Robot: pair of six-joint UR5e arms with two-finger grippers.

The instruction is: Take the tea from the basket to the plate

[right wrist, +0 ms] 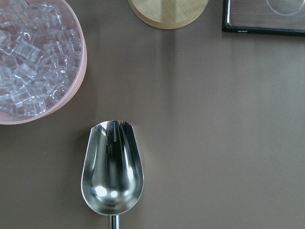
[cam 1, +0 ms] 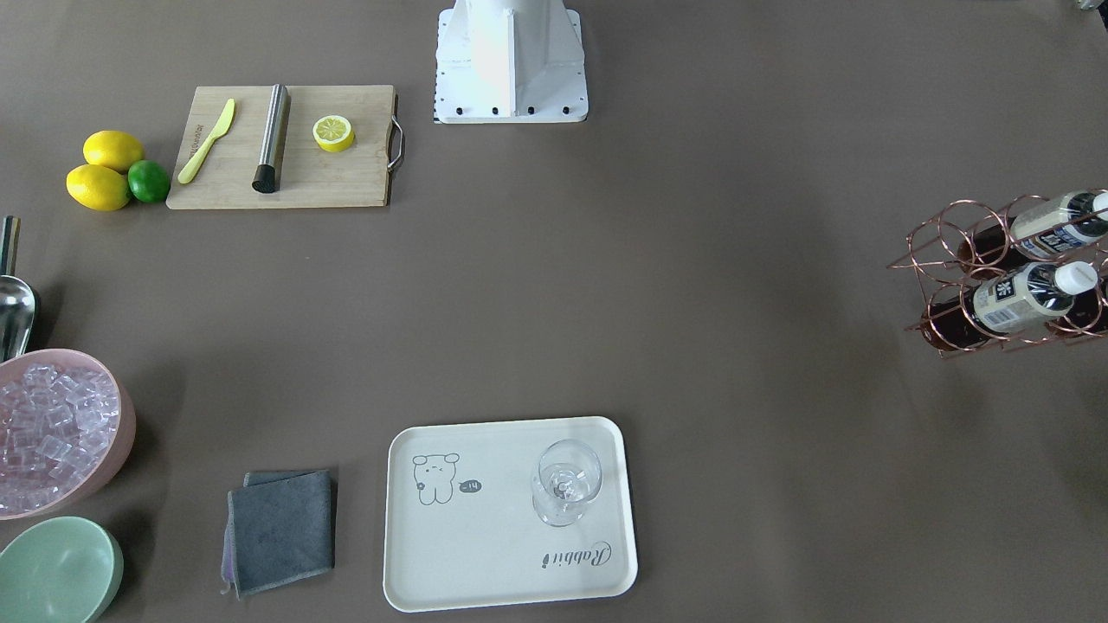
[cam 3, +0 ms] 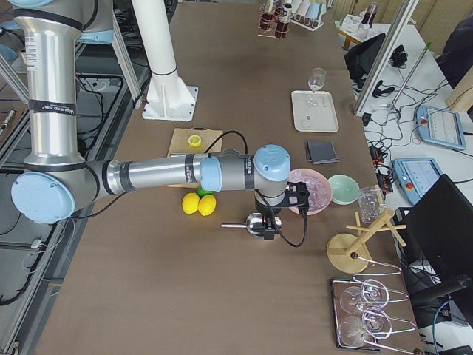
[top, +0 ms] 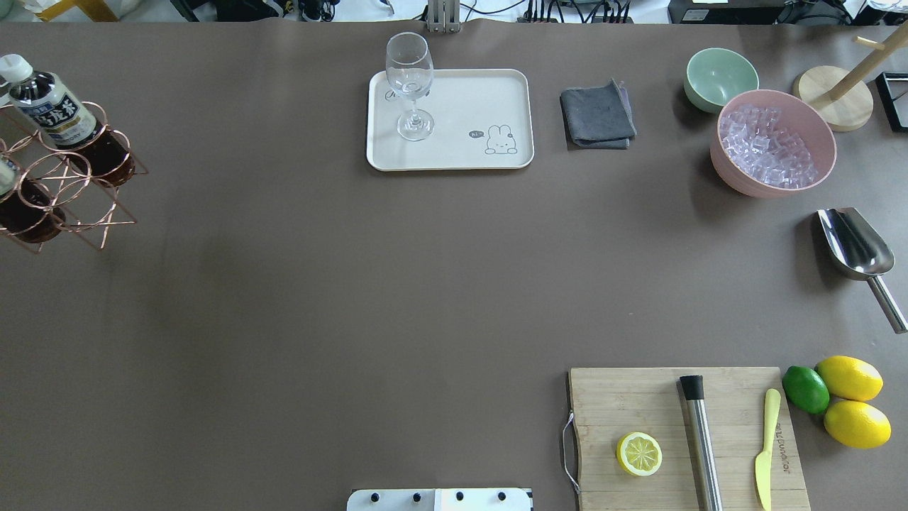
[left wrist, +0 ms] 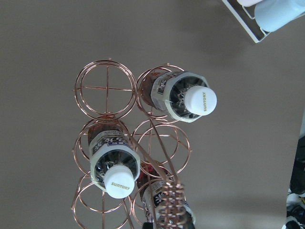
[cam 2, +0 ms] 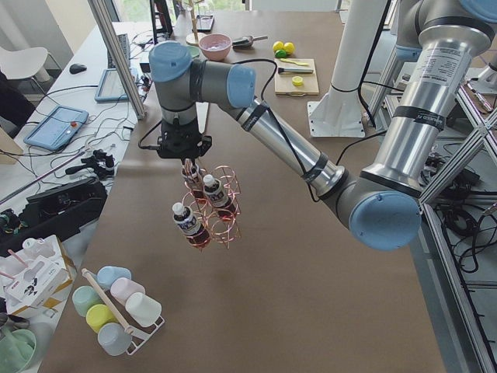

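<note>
At the far left of the table, seen from overhead, stands the basket [top: 67, 191], made of shiny copper rings. The tea bottles [top: 53, 110] are all in it, three of them, each with a white cap and dark brown drink inside. In the left wrist view, one bottle [left wrist: 183, 98] sits in the top right ring, one [left wrist: 112, 160] sits in the middle left ring, and the third [left wrist: 157, 200] is in the bottom right ring, partly hidden by the curly top of the handle. The other three rings have no bottle. The left gripper [cam 2: 189, 169] hangs right over the basket's tall handle, but I cannot tell if its jaws are open or closed. Further right, at the far edge of the table, is the plate [top: 454, 152], well apart from the basket. A wine glass [top: 411, 85] stands upright on its left part. Next come a folded gray cloth [top: 597, 113], a green bowl [top: 720, 78], and a pink bowl [top: 738, 186] full of ice cubes [top: 766, 145]. Near the pink bowl lies a metal scoop [top: 855, 245]. The right gripper [cam 3: 270, 229] is just above that scoop, and I cannot tell how its jaws are set either. At the near right is a cutting board [top: 624, 404] with a lemon half [top: 639, 453], a steel rod [top: 701, 440] and a yellow knife [top: 766, 447]. Beside it sit a lime [top: 806, 389] and two lemons [top: 849, 377].
</note>
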